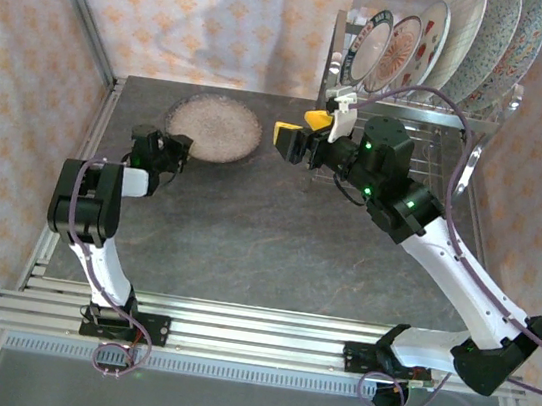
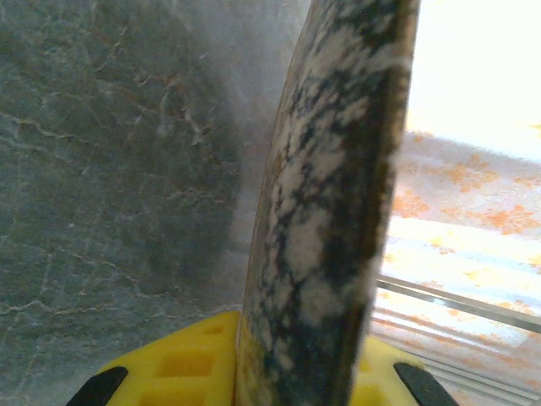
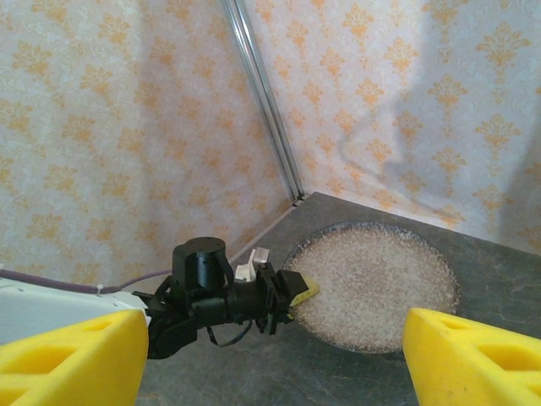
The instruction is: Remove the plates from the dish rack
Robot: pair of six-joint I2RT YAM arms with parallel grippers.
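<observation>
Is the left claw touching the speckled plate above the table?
Touching. The left wrist view shows the rim of the plate pinched between the yellow fingers of the left claw.

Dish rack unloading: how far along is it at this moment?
Done: one speckled plate is out of the rack. In hand: the left gripper has that plate's rim between its fingers; the right gripper is open and empty near the dish rack. Remaining: about six plates stand in its slots.

A lab mock-up: wallpaper-print panels [image 1: 227, 15], aluminium rail frame [image 1: 232, 339], slate-look tabletop [image 1: 267, 228].
</observation>
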